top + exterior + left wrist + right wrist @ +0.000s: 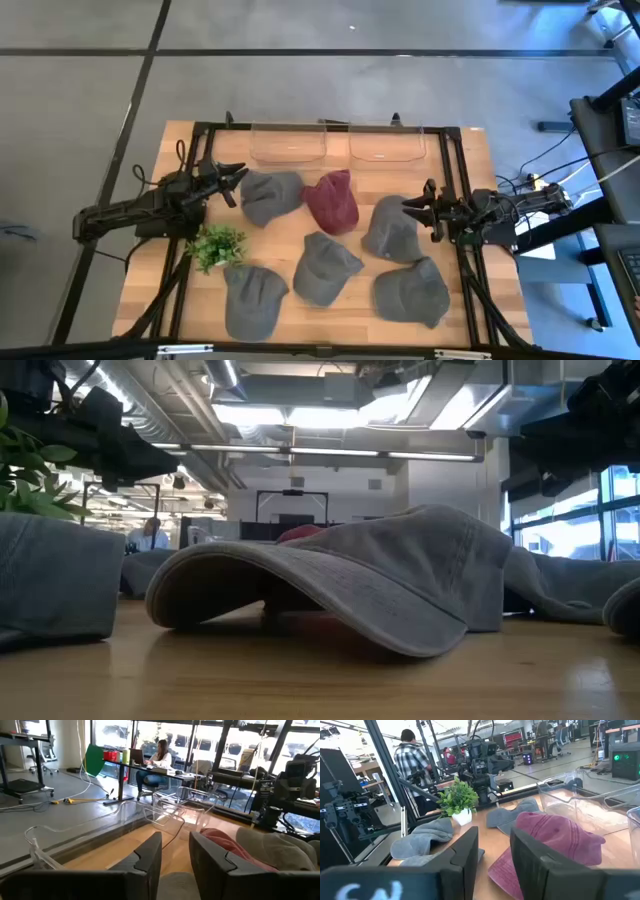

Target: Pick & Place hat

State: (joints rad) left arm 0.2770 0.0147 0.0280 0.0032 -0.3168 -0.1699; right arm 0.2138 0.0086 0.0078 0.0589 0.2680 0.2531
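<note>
On the wooden bench (470, 170), six caps lie spread between the two arms. A red cap (333, 201) sits near the middle toward the far edge, with a grey cap (268, 195) just beside it on the left arm's side and another grey cap (392, 228) on the right arm's side. Three more grey caps lie nearer the front: one (252, 300) at the left, one (325, 267) in the middle, one (412, 291) at the right. A small green plant (217, 245) stands just beside the left arm, close to the front-left cap. Two clear plastic bins (290, 145) (386, 143) stand side by side along the far edge of the bench.

The left end effector (237, 180) hovers at the edge of the far-left grey cap, its fingers (148, 854) parted and holding nothing. The right end effector (415, 205) hovers at the edge of the grey cap on its side, fingers (462, 851) also spread and empty; its wrist camera looks past them at the red cap (552, 836), the plant (456, 797) and grey caps beyond.

Beyond the bench, a person (159, 762) sits at a desk, and another person (412, 762) in a checked shirt stands nearby.
</note>
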